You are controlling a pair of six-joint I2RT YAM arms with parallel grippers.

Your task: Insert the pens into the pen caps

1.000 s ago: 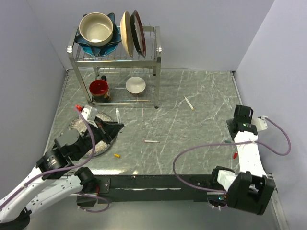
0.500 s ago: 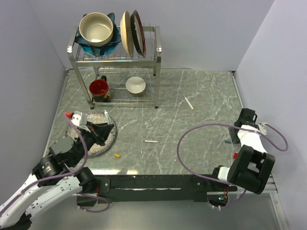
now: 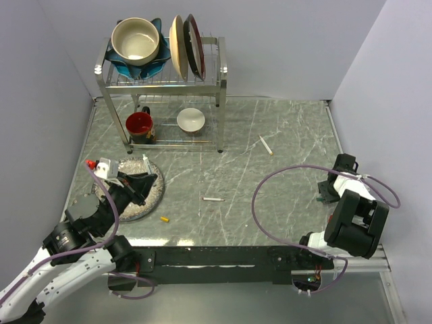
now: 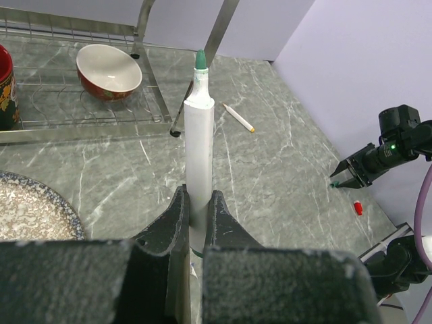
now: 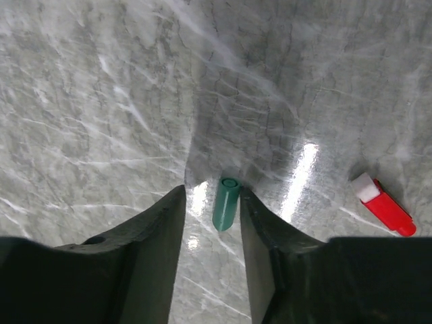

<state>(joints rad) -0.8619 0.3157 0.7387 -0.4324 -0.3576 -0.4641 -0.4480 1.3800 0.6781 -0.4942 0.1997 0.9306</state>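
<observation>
Jaws of the left gripper (image 4: 198, 202) press together on the lower barrel of the green-tipped pen (image 4: 200, 131), a white marker whose bare tip points away from the wrist toward the far edge. In the top view this gripper hangs over the speckled plate (image 3: 154, 192) by the left edge of the table (image 3: 290, 128), in front of the dish rack (image 3: 162, 81) that fills the far left corner. On the rack's lower shelf stand a red mug (image 3: 140, 125) and a small bowl (image 3: 191, 119). The second pen (image 3: 213, 200) lies flat near the middle of the table, somewhat toward the near edge and well apart from both grippers. The third pen (image 3: 266, 145), with a yellow-orange tip, lies slanted farther back, to the right of the rack. Near the right edge the right gripper (image 5: 211, 191) is down at the marble with its fingers (image 5: 155, 229) spread, and the green cap (image 5: 225, 202) lies on its side between them, open end facing away from the wrist. The cap sits closer to the finger on the red cap's side; whether it touches that finger cannot be told. The red cap (image 5: 383, 204) lies just outside that finger, apart from the green one. The yellow-orange cap (image 3: 164, 219) lies near the near edge, just off the plate's rim.
</observation>
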